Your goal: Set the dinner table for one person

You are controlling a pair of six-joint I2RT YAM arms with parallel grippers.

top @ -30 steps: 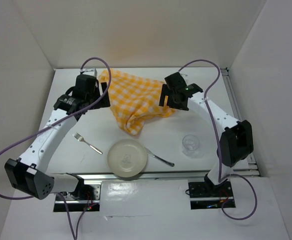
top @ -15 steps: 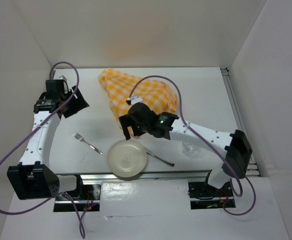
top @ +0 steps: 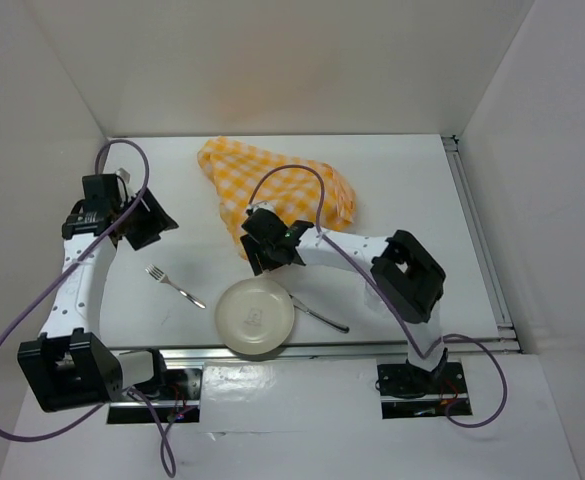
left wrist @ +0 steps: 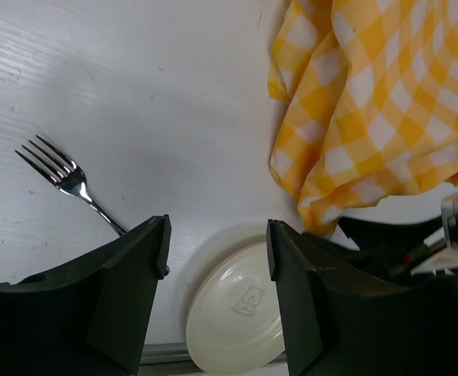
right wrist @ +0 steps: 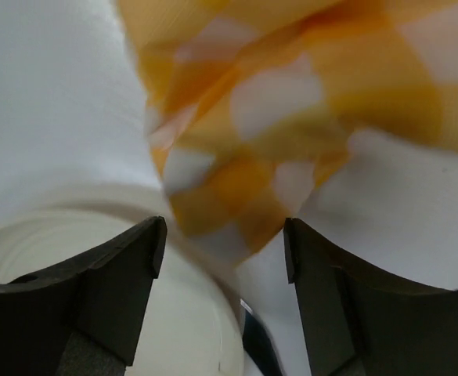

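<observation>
Elbow [top: 409, 275] folded back; right end effector [top: 264, 262] gaping over cloth [top: 272, 190]

the dinner table [top: 412, 180] is big, flat and white, with four straight sides. it lies level. i see shiny metal rails along its near side and its right side, and thin lines and tiny marks on its top.
</observation>
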